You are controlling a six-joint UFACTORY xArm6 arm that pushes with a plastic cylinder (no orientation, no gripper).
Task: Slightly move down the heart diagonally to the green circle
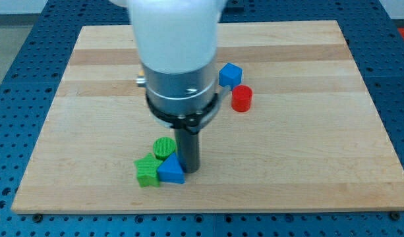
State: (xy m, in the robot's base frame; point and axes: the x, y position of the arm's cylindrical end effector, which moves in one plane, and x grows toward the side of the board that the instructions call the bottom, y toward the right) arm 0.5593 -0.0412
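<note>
The green circle (165, 147) lies near the view's bottom centre. It touches a green block of jagged outline (147, 172) below-left of it and a blue triangle (171, 170) below it. My tip (190, 170) rests on the board just right of the blue triangle and below-right of the green circle, touching or nearly touching the triangle. No heart shows in the view; the wide arm body (178, 59) hides the board's middle behind it.
A blue cube (230, 74) and a red cylinder (241, 98) sit right of the arm, near the view's upper centre. The wooden board (320, 151) lies on a blue perforated table (17, 52).
</note>
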